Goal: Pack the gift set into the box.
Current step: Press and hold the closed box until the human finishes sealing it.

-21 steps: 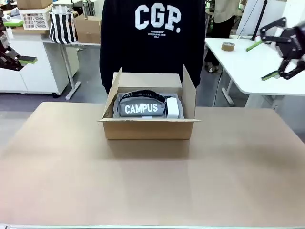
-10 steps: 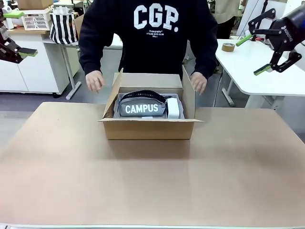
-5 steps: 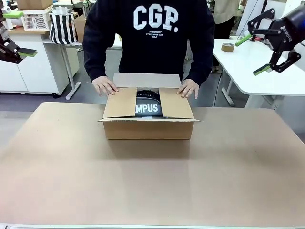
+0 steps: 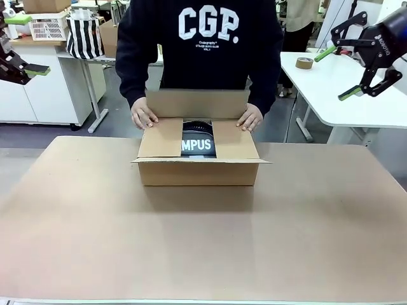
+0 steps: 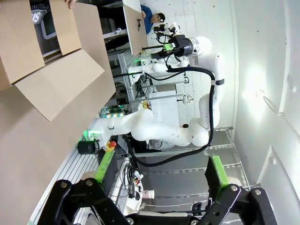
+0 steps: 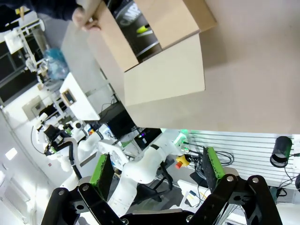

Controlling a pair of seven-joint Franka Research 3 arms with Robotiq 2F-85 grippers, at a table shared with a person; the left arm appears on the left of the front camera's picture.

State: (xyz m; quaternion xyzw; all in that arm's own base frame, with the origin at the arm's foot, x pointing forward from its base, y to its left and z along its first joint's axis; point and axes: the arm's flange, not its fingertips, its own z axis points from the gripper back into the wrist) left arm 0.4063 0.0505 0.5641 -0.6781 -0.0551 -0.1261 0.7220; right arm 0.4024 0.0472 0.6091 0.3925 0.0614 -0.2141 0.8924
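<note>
Table (image 4: 203, 254), one box (image 4: 198, 171) — left tool (image 5: 161, 166), right tool (image 6: 157, 166)

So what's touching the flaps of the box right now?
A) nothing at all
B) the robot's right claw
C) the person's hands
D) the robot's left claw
C: the person's hands rest on the side flaps folded over the box, while the left claw and the right claw hang open, high up and off to the sides.

Plain brown cardboard box (image 4: 198, 171), upright at the far middle, left and right flaps folded flat inward, far flap raised, dark gift set (image 4: 198, 143) lettered "MPUS" showing between them
</note>
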